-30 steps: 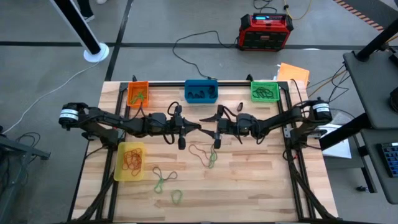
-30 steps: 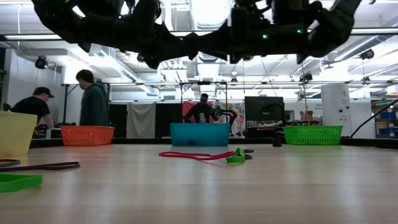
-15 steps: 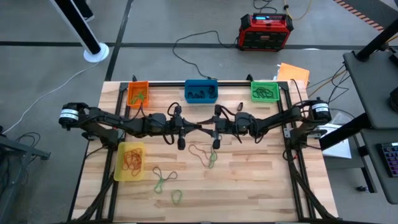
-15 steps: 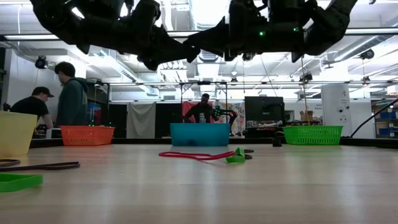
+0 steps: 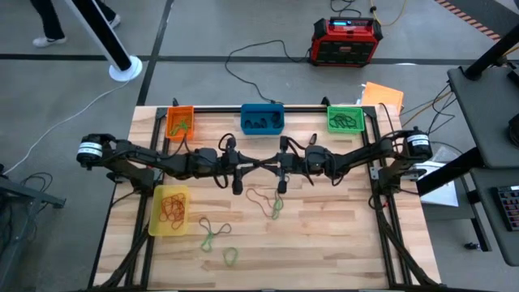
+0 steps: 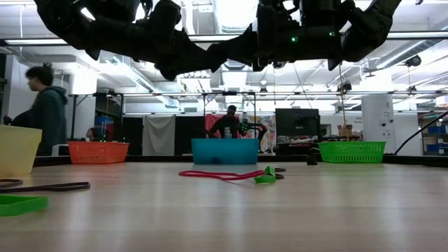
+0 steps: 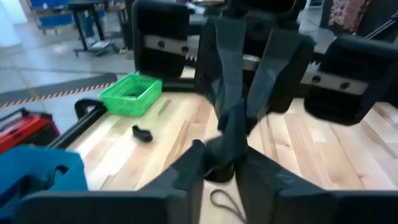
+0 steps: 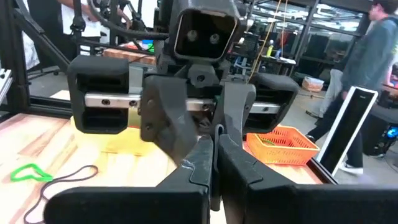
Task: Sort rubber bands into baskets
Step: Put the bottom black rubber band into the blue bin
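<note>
Loose rubber bands (image 5: 214, 235) lie at the lower centre of the overhead frame beside the yellow basket (image 5: 170, 210), which holds tan loops. At mid-frame the two grippers meet tip to tip above the wooden table (image 5: 340, 235): the right gripper (image 5: 268, 165) is clamped together, while the left gripper (image 5: 255, 165) has its fingers slightly parted around the right one's tips. Along the upper edge stand the orange basket (image 5: 180, 122), blue basket (image 5: 262, 118) and green basket (image 5: 345, 118).

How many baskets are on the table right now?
4: small orange plastic basket, blue one and green one along the far edge, translucent yellow one near the left side. None appears hidden.
</note>
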Robot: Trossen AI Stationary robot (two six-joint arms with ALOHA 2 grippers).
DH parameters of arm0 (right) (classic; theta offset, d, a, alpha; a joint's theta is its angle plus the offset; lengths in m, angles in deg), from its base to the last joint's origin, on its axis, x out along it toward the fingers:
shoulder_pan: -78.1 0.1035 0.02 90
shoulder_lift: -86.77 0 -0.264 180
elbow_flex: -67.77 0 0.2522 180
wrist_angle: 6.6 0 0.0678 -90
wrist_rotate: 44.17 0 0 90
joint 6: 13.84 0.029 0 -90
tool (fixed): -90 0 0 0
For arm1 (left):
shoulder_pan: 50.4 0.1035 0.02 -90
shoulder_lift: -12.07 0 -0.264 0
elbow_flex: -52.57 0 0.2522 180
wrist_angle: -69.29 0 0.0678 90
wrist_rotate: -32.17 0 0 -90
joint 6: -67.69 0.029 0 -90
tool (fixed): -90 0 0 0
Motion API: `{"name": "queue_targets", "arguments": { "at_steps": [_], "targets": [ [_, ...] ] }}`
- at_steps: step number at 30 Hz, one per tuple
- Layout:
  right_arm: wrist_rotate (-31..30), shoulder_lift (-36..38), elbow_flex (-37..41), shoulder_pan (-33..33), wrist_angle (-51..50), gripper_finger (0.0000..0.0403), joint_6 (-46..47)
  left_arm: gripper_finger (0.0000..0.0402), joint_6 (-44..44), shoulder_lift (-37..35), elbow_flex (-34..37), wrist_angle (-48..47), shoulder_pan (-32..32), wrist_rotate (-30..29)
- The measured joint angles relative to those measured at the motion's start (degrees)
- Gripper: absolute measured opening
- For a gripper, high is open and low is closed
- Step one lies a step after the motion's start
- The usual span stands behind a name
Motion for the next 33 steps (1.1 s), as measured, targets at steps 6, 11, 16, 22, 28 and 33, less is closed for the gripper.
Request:
{"name": "queue_targets", "arguments": {
  "at_steps": [6, 11, 16, 22, 28, 33],
  "targets": [
    [-5.91, 1.29, 0.0, -2.74, -2.92, 0.0009, 3.3, 0.0151, -2.24, -0.21, -0.02, -6.84, 0.02, -4.77],
    [-12.1, 3.32, -3.37, -7.98, -19.49, 0.0009, 10.42, 0.0193, -5.5, -1.73, -0.02, -17.32, 0.02, -5.24],
    [-12.28, 1.53, -15.83, -15.48, -47.93, 0.0009, 15.29, 0.0198, -6.86, -5.05, 0.0, -25.06, 0.02, -5.24],
    [-11.71, -5.62, -28.66, -22.34, -62.65, 0.0009, 13.46, 0.0191, -7.66, -11.17, 0.0, -32.04, 0.02, -5.79],
    [-2.42, -11.68, -35.43, -26.54, -65.21, 0.0009, 13.15, 0.019, -13.46, -15.57, 0.0, -39.85, -0.04, -5.65],
    [-1.22, -15.13, -38.03, -27.21, -66.14, 0.0009, 13.79, 0.019, -16.55, -16.35, 0.04, -45.38, -0.17, -5.13]
  ]
}}
